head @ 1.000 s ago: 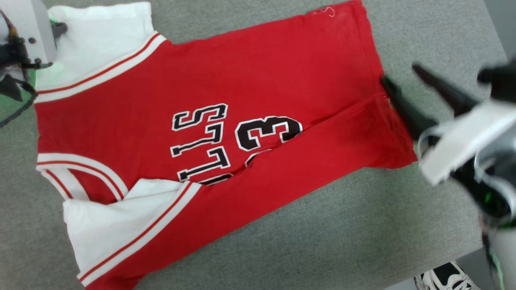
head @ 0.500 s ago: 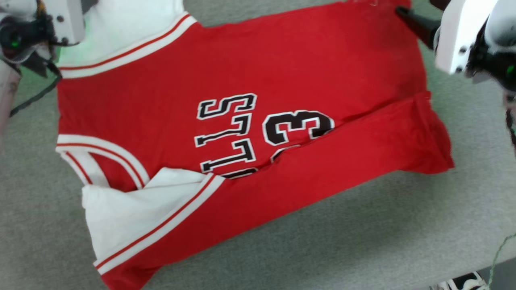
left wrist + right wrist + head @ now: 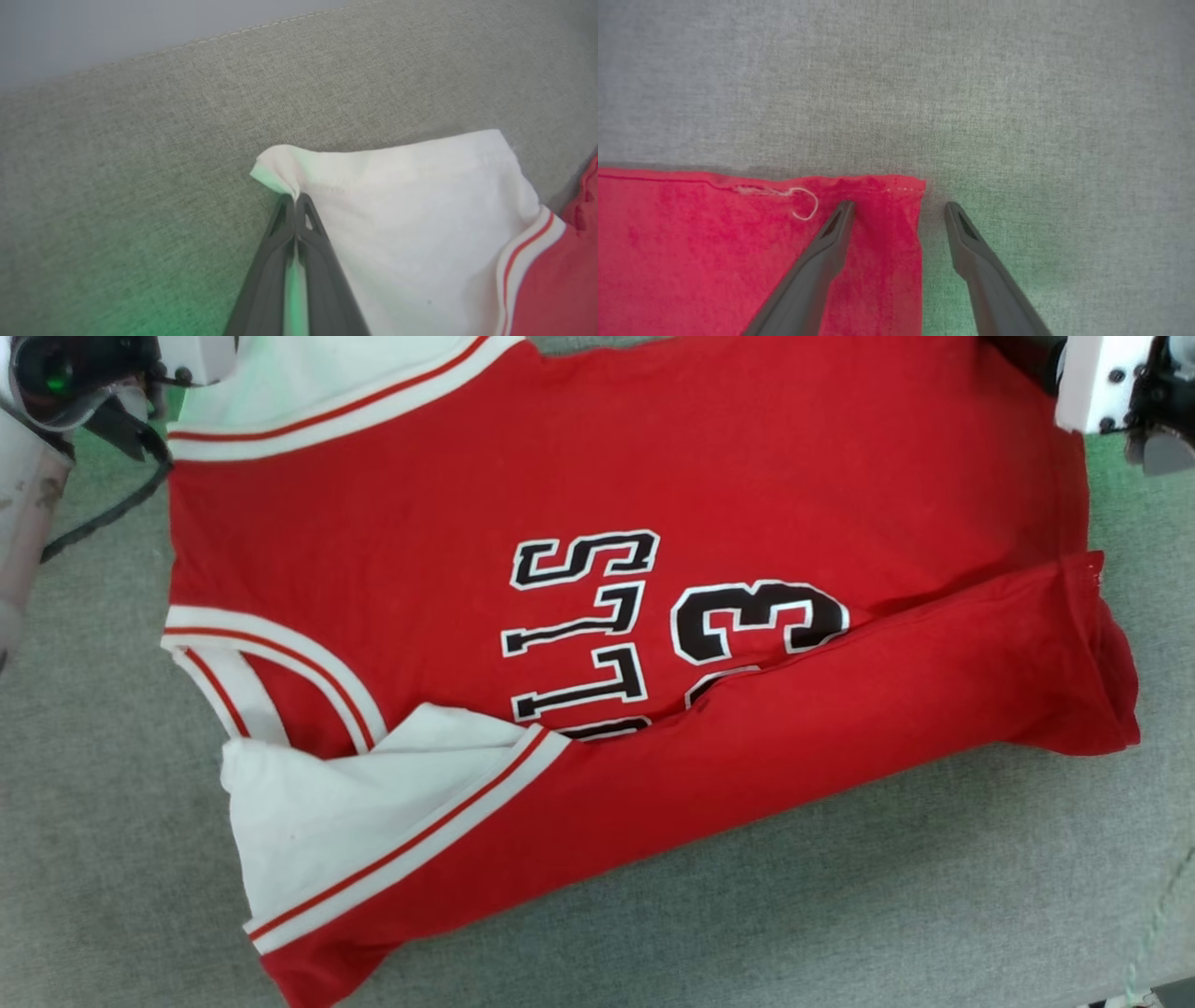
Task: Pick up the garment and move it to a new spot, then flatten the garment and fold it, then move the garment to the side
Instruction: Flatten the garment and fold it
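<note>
Left end effector (image 3: 295,199) is clamped on the garment (image 3: 653,476) sleeve (image 3: 411,219); right end effector (image 3: 900,207) is held wide astride the hem (image 3: 889,210).

The garment (image 3: 747,457) is soft matt cloth, and the surface (image 3: 840,896) under it coarse-woven grey fabric.
</note>
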